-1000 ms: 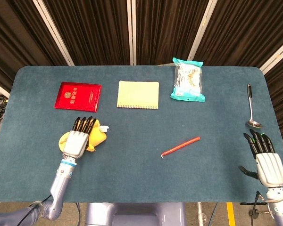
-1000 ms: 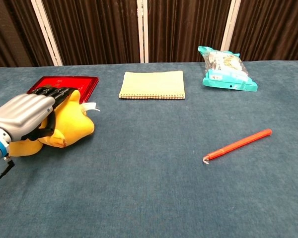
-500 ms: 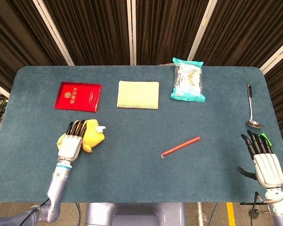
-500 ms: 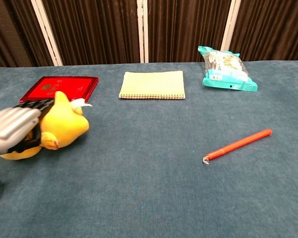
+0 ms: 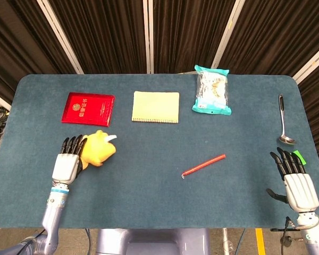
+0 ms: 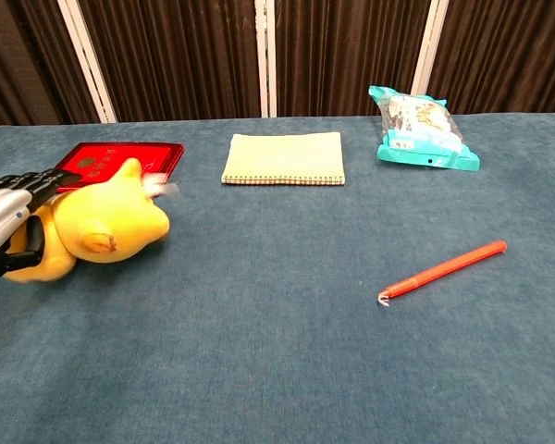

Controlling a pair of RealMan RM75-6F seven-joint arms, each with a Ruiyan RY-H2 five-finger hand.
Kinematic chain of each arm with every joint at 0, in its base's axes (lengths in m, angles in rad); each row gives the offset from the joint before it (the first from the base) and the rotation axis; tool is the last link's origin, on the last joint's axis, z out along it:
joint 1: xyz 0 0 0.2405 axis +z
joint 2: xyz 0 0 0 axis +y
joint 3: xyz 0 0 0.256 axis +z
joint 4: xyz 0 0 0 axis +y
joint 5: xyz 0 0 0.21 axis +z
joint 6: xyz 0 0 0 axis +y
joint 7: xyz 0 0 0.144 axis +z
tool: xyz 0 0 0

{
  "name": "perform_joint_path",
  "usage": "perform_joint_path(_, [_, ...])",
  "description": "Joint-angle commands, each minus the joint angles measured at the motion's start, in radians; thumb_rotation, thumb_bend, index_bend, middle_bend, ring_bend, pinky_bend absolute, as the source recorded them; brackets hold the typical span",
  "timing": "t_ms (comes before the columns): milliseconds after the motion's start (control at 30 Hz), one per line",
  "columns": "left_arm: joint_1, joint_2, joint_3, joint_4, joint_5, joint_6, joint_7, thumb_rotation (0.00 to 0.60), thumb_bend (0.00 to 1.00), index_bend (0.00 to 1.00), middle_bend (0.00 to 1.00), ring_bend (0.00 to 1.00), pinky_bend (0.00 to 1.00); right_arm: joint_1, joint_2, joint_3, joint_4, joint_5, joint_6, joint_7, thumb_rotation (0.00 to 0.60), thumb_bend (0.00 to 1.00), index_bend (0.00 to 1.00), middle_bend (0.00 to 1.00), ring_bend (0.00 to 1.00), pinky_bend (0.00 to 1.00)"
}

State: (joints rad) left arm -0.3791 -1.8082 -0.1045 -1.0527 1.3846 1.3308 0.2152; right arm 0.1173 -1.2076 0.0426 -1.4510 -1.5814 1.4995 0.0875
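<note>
A yellow plush toy [image 5: 98, 149] [image 6: 102, 231] with a white tag lies on the blue table [image 5: 159, 196], just below a red booklet [image 5: 88, 108] [image 6: 111, 159]. My left hand [image 5: 69, 159] [image 6: 5, 222] lies flat against the toy's left side with its fingers stretched out, touching it but not closed around it. My right hand [image 5: 295, 183] hovers above the table's near right corner, fingers apart and holding nothing. The chest view does not show it. The thing nearest to it is a green object.
A yellow notepad [image 5: 156, 107] [image 6: 284, 157] lies at the back middle, with a teal snack bag [image 5: 212, 90] [image 6: 424, 129] to its right. A red pen [image 5: 203, 165] [image 6: 442, 269] lies slanted right of centre.
My left hand slid off the top of the toy, back and to the left. The toy stayed roughly in place and turned slightly. My right hand stayed about where it was.
</note>
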Motion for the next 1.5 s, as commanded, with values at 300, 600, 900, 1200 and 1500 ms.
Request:
perform_joint_path(300, [-0.022, -0.038, -0.005, 0.012, -0.012, -0.046, 0.071, 0.600, 1.00, 0.00, 0.00, 0.00, 0.00, -0.001, 0.006, 0.003, 0.000, 0.005, 0.001, 0.015, 0.600, 0.08, 0.02, 0.00, 0.00, 0.00])
perform_joint_path(600, [-0.074, -0.061, -0.024, 0.009, -0.009, -0.089, 0.130, 0.600, 1.00, 0.00, 0.00, 0.00, 0.00, 0.002, 0.001, 0.000, 0.001, 0.004, -0.007, 0.006, 0.600, 0.08, 0.02, 0.00, 0.00, 0.00])
perform_joint_path(900, [-0.108, -0.067, -0.018, -0.072, 0.050, -0.048, 0.220, 0.600, 1.00, 0.00, 0.00, 0.00, 0.00, 0.002, 0.002, -0.001, 0.002, -0.001, -0.004, 0.012, 0.600, 0.08, 0.01, 0.00, 0.00, 0.00])
perform_joint_path(1200, [-0.038, 0.056, 0.036, -0.256, 0.109, 0.062, 0.220, 0.600, 1.00, 0.00, 0.00, 0.00, 0.00, -0.002, 0.006, -0.002, 0.000, -0.006, 0.007, 0.019, 0.600, 0.08, 0.01, 0.00, 0.00, 0.00])
perform_joint_path(1500, [0.091, 0.268, 0.118, -0.393, 0.152, 0.194, 0.214, 0.600, 1.00, 0.00, 0.00, 0.00, 0.00, -0.003, 0.007, 0.005, 0.003, 0.001, 0.012, 0.014, 0.600, 0.08, 0.01, 0.00, 0.00, 0.00])
